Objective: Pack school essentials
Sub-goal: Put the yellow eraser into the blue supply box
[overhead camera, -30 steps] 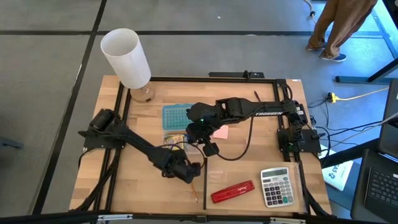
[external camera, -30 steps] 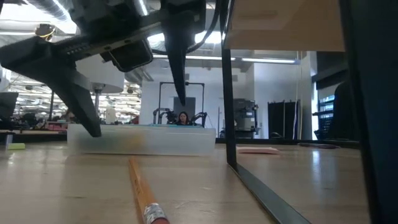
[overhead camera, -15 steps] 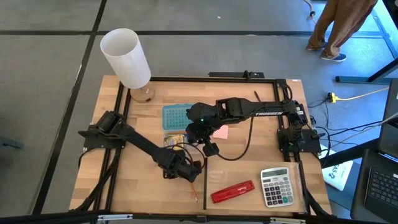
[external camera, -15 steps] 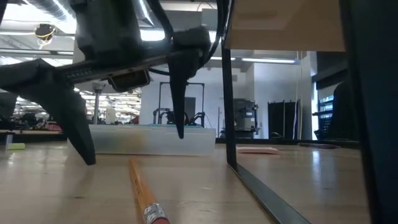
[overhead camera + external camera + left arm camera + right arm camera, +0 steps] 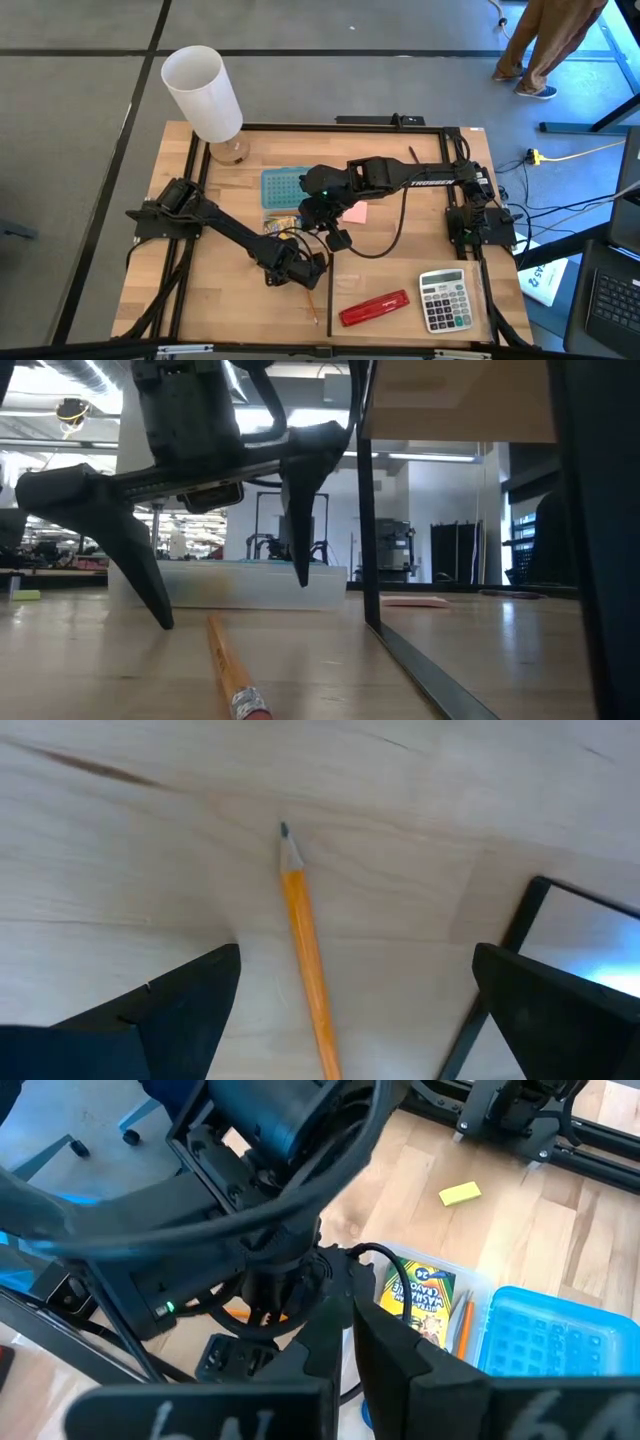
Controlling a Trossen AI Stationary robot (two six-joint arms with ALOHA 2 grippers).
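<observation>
Thin orange pencil point(image 5: 305, 950), dark point, lying flat

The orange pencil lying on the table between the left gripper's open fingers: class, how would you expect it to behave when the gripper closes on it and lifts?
The orange pencil looks thin, straight and rigid, so probably stiff and light. Lying flat on the smooth wooden table, it may roll or skid if one finger of the left gripper touches first. A grip near one end would likely let it pivot.
</observation>
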